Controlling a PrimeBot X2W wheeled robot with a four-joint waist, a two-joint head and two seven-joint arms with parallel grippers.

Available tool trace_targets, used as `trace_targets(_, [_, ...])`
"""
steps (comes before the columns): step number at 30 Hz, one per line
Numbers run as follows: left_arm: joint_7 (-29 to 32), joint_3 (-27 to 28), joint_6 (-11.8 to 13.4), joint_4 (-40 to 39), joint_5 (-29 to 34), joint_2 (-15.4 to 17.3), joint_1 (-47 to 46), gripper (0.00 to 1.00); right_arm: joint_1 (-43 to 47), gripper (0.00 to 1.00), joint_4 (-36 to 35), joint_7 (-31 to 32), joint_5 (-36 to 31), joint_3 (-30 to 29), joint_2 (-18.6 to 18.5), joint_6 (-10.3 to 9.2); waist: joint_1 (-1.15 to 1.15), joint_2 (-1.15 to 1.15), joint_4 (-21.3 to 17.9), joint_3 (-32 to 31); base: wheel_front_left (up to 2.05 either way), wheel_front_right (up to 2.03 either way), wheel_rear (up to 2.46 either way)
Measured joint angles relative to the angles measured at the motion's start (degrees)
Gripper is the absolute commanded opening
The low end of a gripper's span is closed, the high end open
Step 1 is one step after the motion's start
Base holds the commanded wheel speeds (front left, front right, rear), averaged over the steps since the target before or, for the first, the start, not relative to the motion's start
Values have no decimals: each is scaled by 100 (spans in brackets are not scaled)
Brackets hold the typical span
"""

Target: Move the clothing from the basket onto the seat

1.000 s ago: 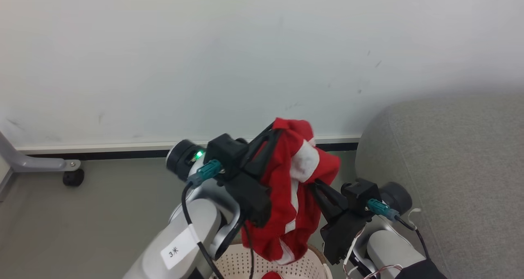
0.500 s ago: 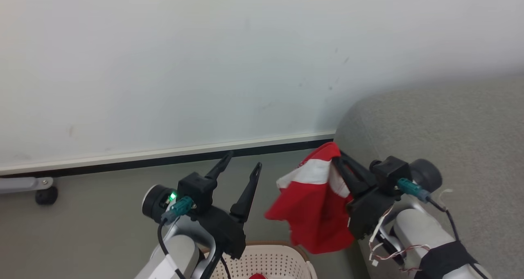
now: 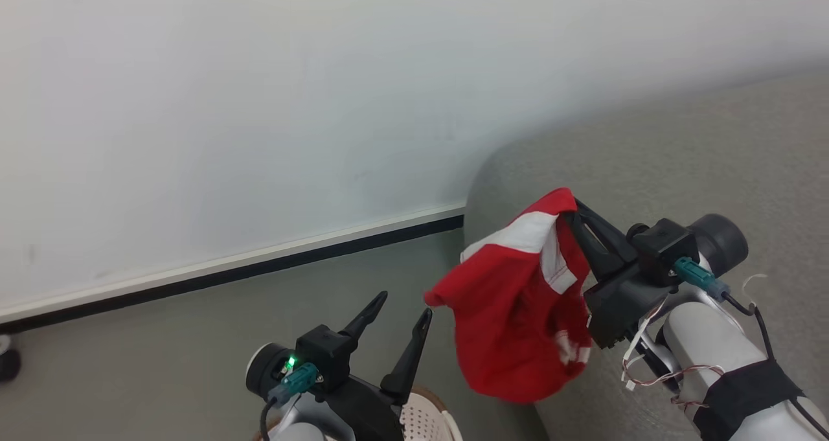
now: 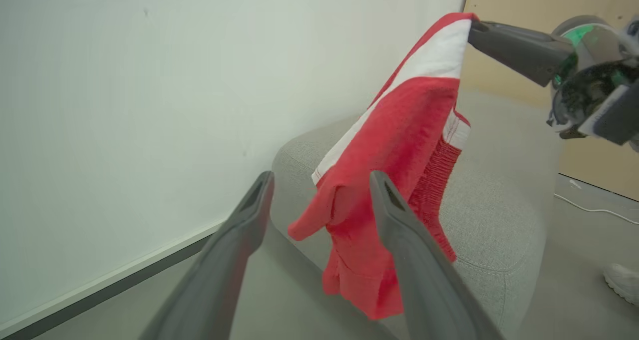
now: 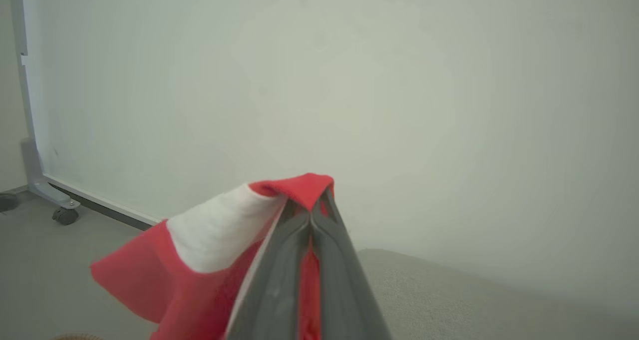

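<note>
Raised right hand (image 3: 572,209) pinches the clothing (image 3: 518,311); left hand (image 3: 405,303) gapes.

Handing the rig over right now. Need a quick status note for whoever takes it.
Left gripper: open, empty, near the cream perforated plastic basket.
Right gripper: shut on the red-and-white fabric garment, which hangs in the air by the corner of the grey upholstered seat.
Done: garment is out of the basket.
Left: lay it on the seat and release. Basket contents are hidden, so check.

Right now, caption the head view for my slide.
Right tool holds the red clothing by the grey seat; left tool open near the basket.
</note>
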Motion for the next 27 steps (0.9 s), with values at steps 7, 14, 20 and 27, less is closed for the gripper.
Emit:
trace_targets(7, [-56,-40,4,-188,-34,-70,87,100,-70,0,-341,0,-104,-25,-160,-1,0,0,-491,16,0,0,0])
trace_targets(14, [-105,-67,63,-291,-23,-86,149,100,-152,0,-591,0,-156,-32,-244,-1,0,0,-994,85,0,0,0])
trace_targets(20, [-107,-90,135,-430,57,-88,147,100,-287,0,-724,0,-156,-85,-369,-1,0,0,-1361,218,0,0,0])
trace_targets(27, [-123,-227,157,-697,270,-92,59,100,-575,0,-738,53,21,-400,-506,0,0,0,-1529,587,0,0,0])
